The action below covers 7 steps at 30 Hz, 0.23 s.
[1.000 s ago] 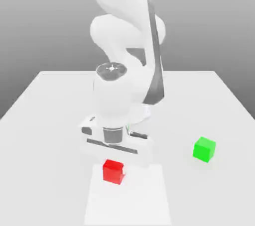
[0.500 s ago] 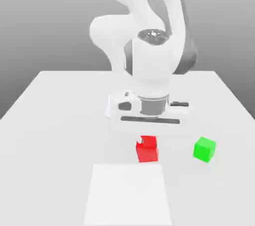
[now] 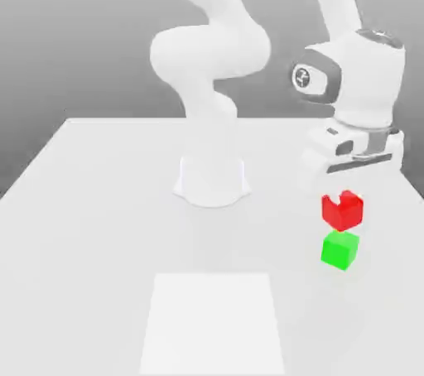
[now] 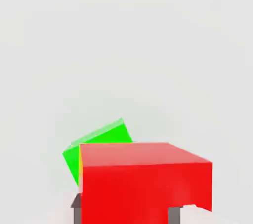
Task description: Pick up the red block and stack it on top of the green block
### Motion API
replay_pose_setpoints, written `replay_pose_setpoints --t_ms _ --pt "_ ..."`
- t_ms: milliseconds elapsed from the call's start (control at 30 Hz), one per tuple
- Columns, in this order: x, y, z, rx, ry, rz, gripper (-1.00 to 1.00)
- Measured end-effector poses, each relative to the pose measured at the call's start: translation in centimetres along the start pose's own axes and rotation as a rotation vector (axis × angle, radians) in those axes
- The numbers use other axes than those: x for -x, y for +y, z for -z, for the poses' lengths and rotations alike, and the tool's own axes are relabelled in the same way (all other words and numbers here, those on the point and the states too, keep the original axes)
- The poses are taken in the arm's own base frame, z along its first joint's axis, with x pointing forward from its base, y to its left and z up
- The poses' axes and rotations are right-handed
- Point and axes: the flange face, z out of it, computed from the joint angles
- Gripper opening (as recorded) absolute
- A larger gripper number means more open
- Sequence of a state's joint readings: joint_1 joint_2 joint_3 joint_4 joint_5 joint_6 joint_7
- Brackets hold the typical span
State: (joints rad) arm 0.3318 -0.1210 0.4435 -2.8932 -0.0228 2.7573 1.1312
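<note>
The pincer (image 3: pixel 342 197) is gripping the red block (image 3: pixel 343 211), clamped tight on it, and is holding it just above the green block (image 3: pixel 339 250) resting on the white table (image 3: pixel 99 225) at the exterior view's right. In the hand view the green block (image 4: pixel 99 144) is peeking out askew, so the arm is likely needing to square the two cubes, lower gently and let go only once the faces are meeting.

Glossy white arm (image 3: pixel 211 60), grey joints
</note>
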Motion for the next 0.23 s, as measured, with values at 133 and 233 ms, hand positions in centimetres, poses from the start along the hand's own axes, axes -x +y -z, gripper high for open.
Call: replay_pose_setpoints --t_ms 133,233 --pt "0.0 0.0 -1.8 0.004 0.001 0.000 -1.00" --pt "0.2 -0.1 -2.9 -0.011 -0.012 -0.001 -1.00"
